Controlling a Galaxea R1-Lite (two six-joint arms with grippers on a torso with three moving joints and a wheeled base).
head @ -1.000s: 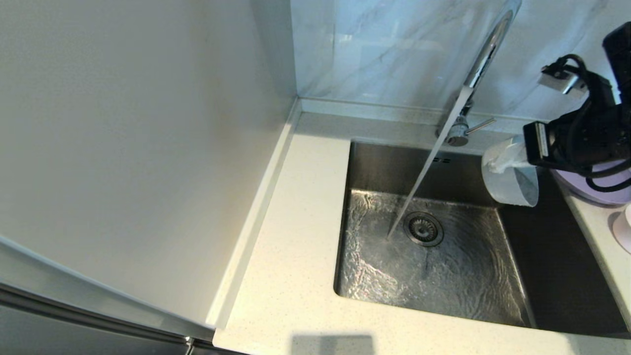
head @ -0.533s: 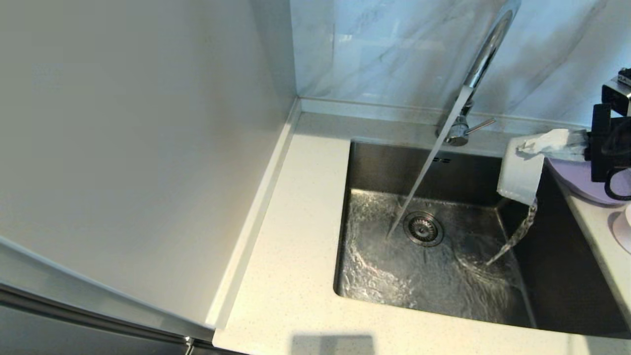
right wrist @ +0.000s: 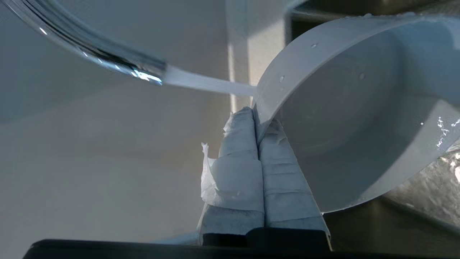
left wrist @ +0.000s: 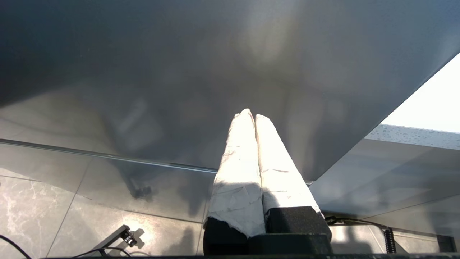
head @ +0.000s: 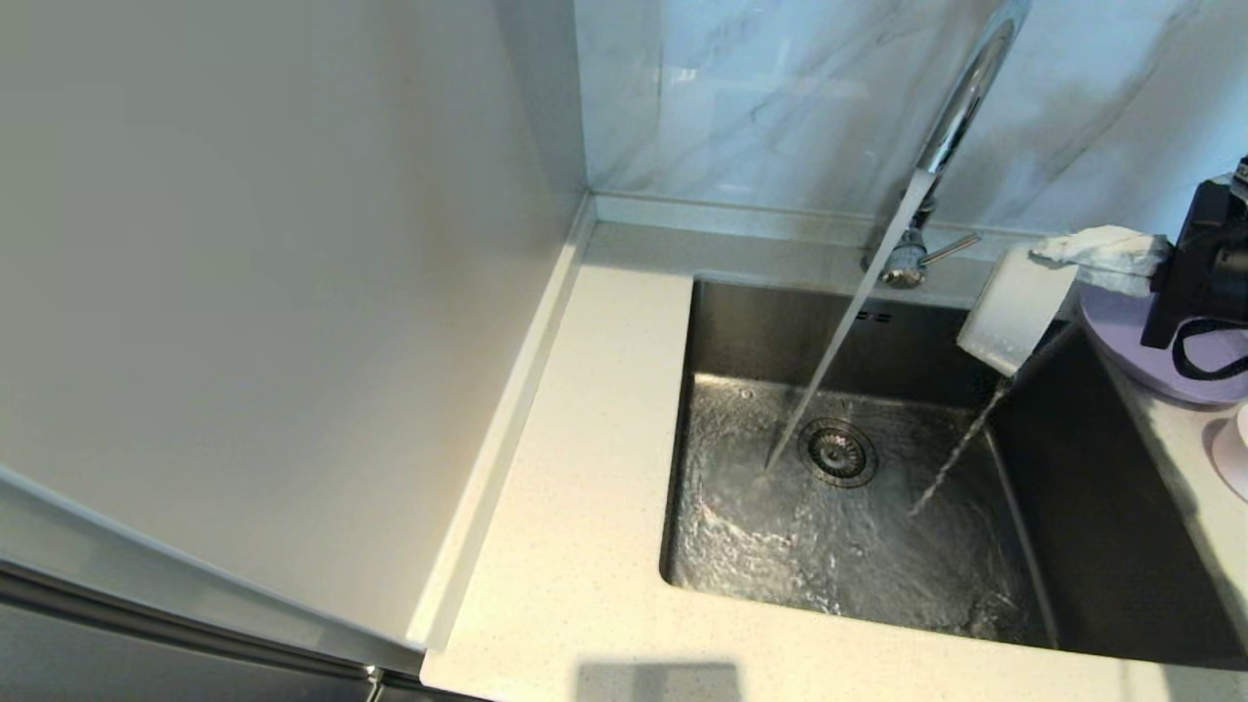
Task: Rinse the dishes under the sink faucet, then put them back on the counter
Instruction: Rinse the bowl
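My right gripper is shut on the rim of the pale cup, held tipped over the right side of the sink. A thin stream of water runs from the cup's lower edge into the basin. In the right wrist view the taped fingers pinch the cup wall, its hollow inside facing the camera. The chrome faucet runs a steady jet onto the basin floor beside the drain strainer. The lavender plate lies on the counter at the right, partly behind my arm. My left gripper is shut and empty, parked away from the sink.
The faucet lever sticks out to the right near the cup. A white round object sits at the right edge of the counter. A tall pale panel walls the left side. Marbled tiles stand behind the sink.
The right gripper has tipped the cup further, its mouth now lower. The outpour has thinned from a broad gush to a narrow stream. The arm shifted slightly right.
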